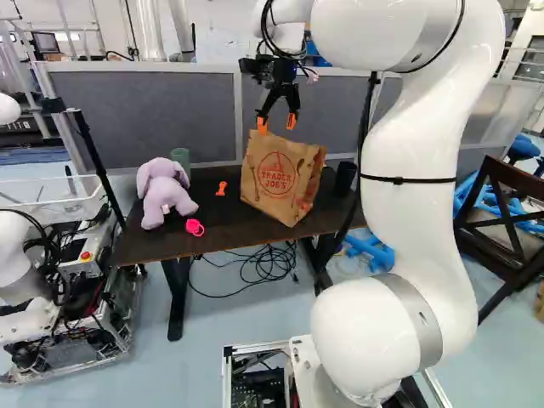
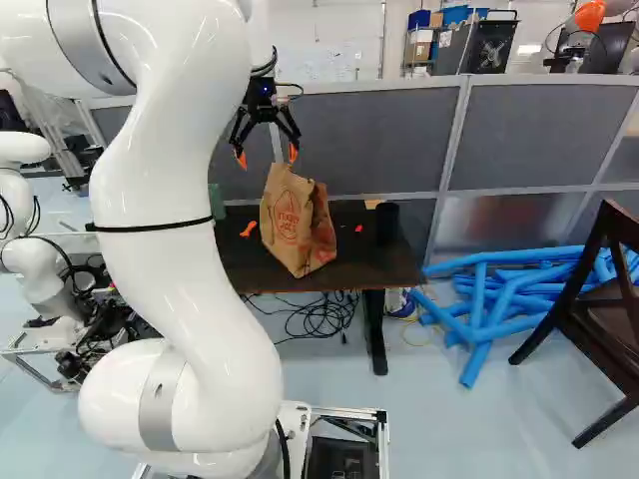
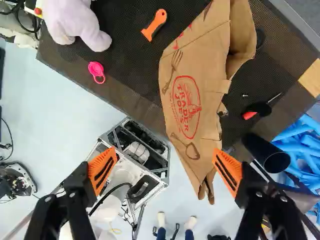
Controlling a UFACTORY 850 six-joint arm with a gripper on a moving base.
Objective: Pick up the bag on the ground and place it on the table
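Grey partition panels (image 1: 146,115) stand behind a dark worktop (image 1: 136,245) on a pale blue floor (image 1: 229,340). Going left to right in the left base view, another robot (image 1: 21,255) comes first, beside the worktop. On the worktop's left part sits a lilac plush toy (image 1: 163,194), with a green cup (image 1: 180,158) just behind it and a bright pink ringed item (image 1: 195,227) near the front edge. Next is a small orange piece (image 1: 222,189), apart from the toy. The brown paper bag (image 1: 280,180) comes after it, on the worktop already and tilted, its printed face toward the base; tangled black cables (image 1: 268,262) lie on the floor below. Above the bag's top is the claw (image 2: 268,157), its two orange-padded fingers spread wide and holding nothing. In the wrist view, part of the bag reaches toward the space between them, nearer one finger. Beyond the bag are a screwdriver (image 3: 259,109) with a black and red handle and a black cup (image 1: 345,177). Farthest right, blue tubes (image 2: 489,309) lie piled on the floor near a dark wooden chair (image 2: 611,299).
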